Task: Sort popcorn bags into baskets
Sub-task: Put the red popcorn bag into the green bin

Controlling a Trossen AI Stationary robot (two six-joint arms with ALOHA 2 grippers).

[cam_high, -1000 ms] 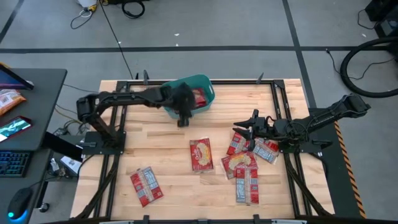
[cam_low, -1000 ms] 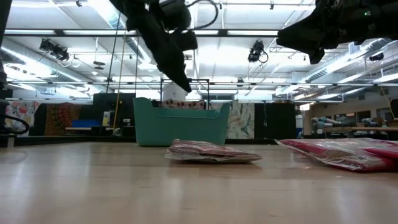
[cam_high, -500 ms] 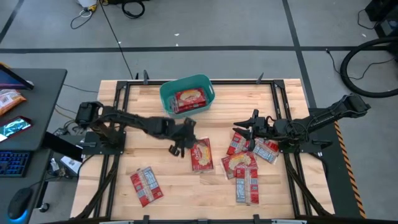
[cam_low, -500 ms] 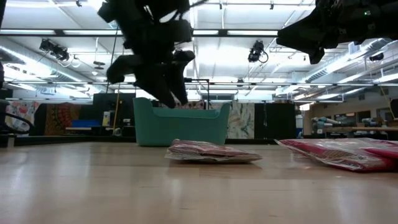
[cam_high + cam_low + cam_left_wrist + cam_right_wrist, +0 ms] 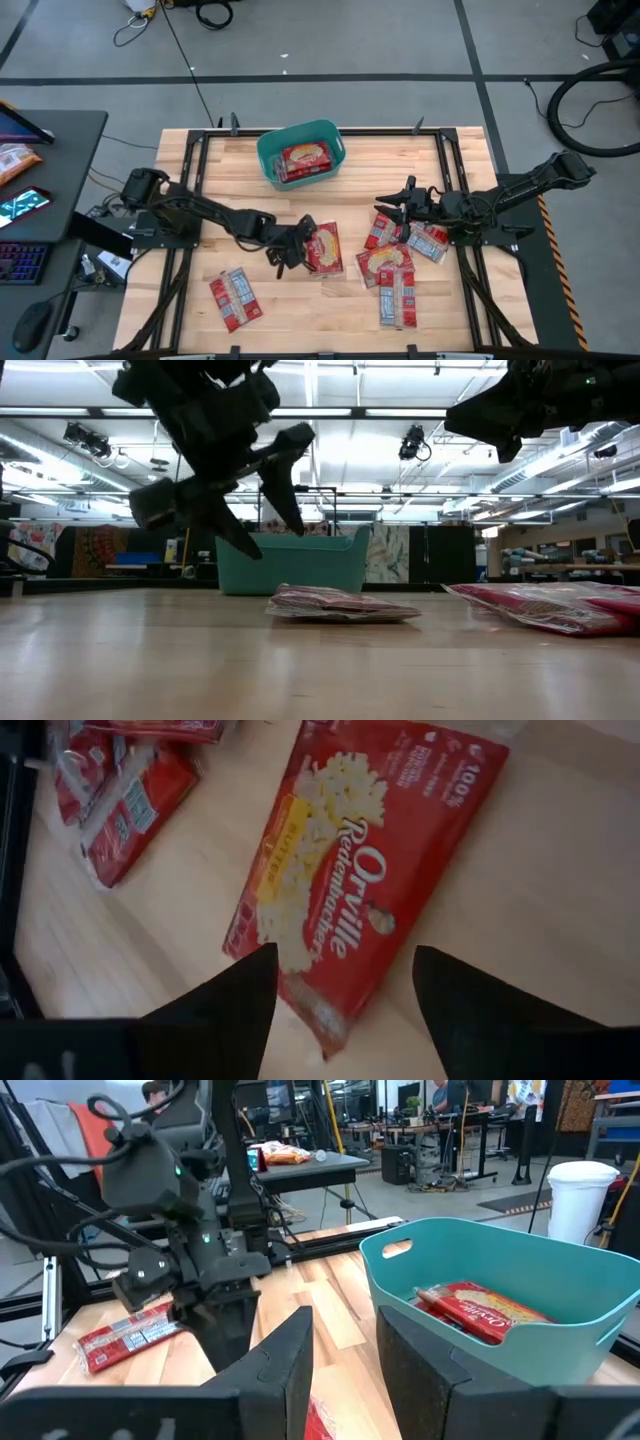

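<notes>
Table: pale wooden butcher-block top [image 5: 270, 315] with a dark metal frame around its edges.
Basket: one teal plastic tub [image 5: 268, 150] with rounded corners and a rolled rim, at the far middle of the table; inside lies a red popcorn bag [image 5: 304, 160], picture side up.
Middle bag: a flat, glossy red packet [image 5: 360, 870] reading "Orville Redenbacher" over a yellow popcorn picture, lying flat on the wood at table centre.
Left gripper: [image 5: 291, 247] low over the far-left end of that middle bag, its two dark fingers [image 5: 225, 1005] spread apart on either side of the bag's edge, nothing grasped.
Right gripper: [image 5: 400, 201] up off the table on the right side, above the cluster, fingers parted with a narrow gap, empty.
Cluster: several red packets [image 5: 398, 270] overlapping at right of centre, some showing white label panels.
Lone bag: one packet [image 5: 234, 299], label side up, near the front left corner.
</notes>
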